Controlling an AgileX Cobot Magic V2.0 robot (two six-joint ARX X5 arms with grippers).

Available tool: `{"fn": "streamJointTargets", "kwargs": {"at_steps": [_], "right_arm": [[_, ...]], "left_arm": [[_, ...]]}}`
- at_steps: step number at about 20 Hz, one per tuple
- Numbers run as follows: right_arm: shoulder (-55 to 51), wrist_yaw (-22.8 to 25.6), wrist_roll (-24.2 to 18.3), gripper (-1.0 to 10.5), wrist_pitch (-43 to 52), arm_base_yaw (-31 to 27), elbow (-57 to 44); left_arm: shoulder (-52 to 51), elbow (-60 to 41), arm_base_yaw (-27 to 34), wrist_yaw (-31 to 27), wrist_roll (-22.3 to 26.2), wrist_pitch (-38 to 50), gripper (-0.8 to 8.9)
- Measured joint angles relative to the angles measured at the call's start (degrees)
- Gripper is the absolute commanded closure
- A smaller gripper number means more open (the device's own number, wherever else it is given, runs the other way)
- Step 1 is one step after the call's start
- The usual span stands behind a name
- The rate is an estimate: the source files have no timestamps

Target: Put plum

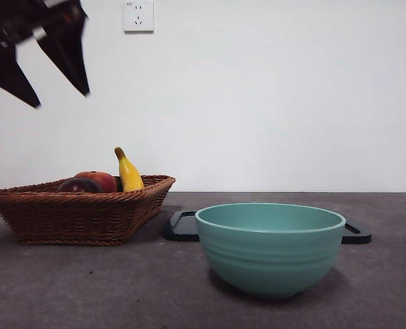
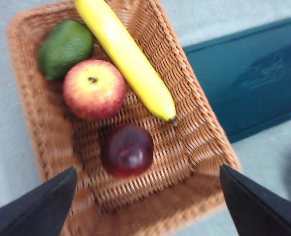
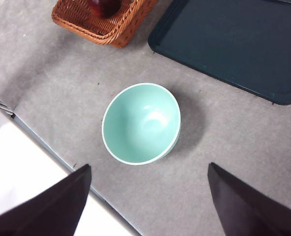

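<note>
The dark maroon plum (image 2: 128, 150) lies in the brown wicker basket (image 2: 194, 162), near its front end; in the front view the plum (image 1: 78, 185) shows just above the basket rim (image 1: 79, 199). My left gripper (image 2: 145, 196) hangs open and empty above the basket, over the plum; in the front view it shows as black jaws (image 1: 52, 65) at the top left. My right gripper (image 3: 148, 196) is open and empty, high above the empty teal bowl (image 3: 141, 123). The plum's top edge also shows in the right wrist view (image 3: 103, 6).
A red-yellow apple (image 2: 93, 88), a yellow banana (image 2: 128, 56) and a green avocado (image 2: 65, 47) share the basket. A dark tray (image 3: 234, 44) lies behind the bowl (image 1: 270, 247). The table's edge (image 3: 52, 152) runs near the bowl.
</note>
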Motion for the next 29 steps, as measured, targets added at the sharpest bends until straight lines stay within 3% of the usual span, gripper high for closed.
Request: {"fn": "streamJointTargets", "kwargs": {"at_steps": [9,22,26,29], "right_arm": [[0.0,0.0,0.0,5.7,0.3,0.0,0.0],[0.0,0.0,0.0,5.7,0.3,0.0,0.0],[0.0,0.0,0.0,5.7,0.3,0.0,0.0],[0.0,0.0,0.0,5.7,0.3,0.0,0.0]], "left_arm": [[13.3,0.0,-1.2,-2.3,1.6,5.3,3.45],[21.4,0.2,-1.4,-4.2,2.5,8.6,3.51],[22.1,0.2,-1.4,-4.2,2.5,8.3,4.96],[22.1,0.2,-1.4,-4.3,2.6,8.2,5.16]]}}
